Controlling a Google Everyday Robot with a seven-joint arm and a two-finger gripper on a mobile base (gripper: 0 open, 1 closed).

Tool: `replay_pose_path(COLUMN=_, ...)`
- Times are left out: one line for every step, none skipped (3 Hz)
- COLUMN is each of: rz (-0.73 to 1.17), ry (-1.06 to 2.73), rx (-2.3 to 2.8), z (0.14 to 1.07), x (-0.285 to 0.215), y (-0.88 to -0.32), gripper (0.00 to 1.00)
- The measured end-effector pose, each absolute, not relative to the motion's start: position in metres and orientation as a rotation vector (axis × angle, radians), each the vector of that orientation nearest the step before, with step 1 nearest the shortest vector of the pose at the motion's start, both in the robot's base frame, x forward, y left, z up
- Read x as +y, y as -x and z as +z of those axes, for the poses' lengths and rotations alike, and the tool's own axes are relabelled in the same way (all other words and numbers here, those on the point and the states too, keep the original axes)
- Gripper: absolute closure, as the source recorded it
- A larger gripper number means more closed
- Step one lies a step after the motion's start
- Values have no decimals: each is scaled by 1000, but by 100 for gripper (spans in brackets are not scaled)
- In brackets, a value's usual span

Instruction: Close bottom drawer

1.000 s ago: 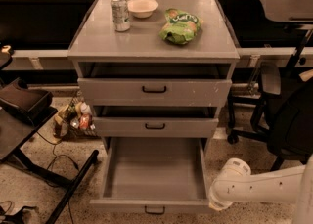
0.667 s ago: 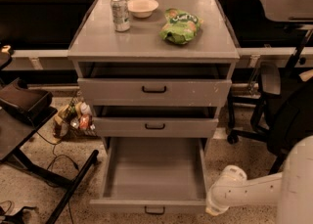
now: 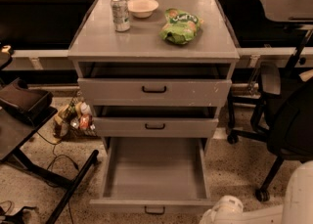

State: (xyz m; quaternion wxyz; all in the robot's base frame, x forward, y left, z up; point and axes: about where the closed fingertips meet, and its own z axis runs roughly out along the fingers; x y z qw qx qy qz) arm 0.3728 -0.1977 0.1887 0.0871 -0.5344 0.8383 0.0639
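Observation:
The bottom drawer (image 3: 154,175) of the grey cabinet (image 3: 153,42) is pulled far out, its plain tray empty. Its short front panel with the small black loop handle (image 3: 154,211) is at the bottom edge of the camera view. My white arm comes in at the lower right; its end (image 3: 222,212) sits just right of the drawer's front corner. The gripper itself is partly hidden below the frame edge. The middle drawer (image 3: 155,126) and the top drawer (image 3: 154,91) stand slightly ajar.
On the cabinet top stand a can (image 3: 120,13), a white bowl (image 3: 143,7) and a green snack bag (image 3: 180,24). A black office chair (image 3: 288,115) stands right. A dark stand (image 3: 24,120) with legs and cables is left. Bottles (image 3: 78,120) lie on the floor.
The arm has dropped lower and toward the drawer's front right corner. The view of the cabinet is the same. The bottom drawer is still as far out as before.

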Motion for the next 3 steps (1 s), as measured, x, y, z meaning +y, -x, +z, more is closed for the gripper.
replay_pose_path(rz=244, ry=1607, rx=2382, z=145, x=-175, y=-369, gripper=100)
replay_pose_path(rz=276, ry=1614, rx=2291, z=111, x=-154, y=-389, gripper=100)
replay_pose_path(rz=274, ry=1599, rx=2224, z=94, x=-141, y=-421, gripper=100)
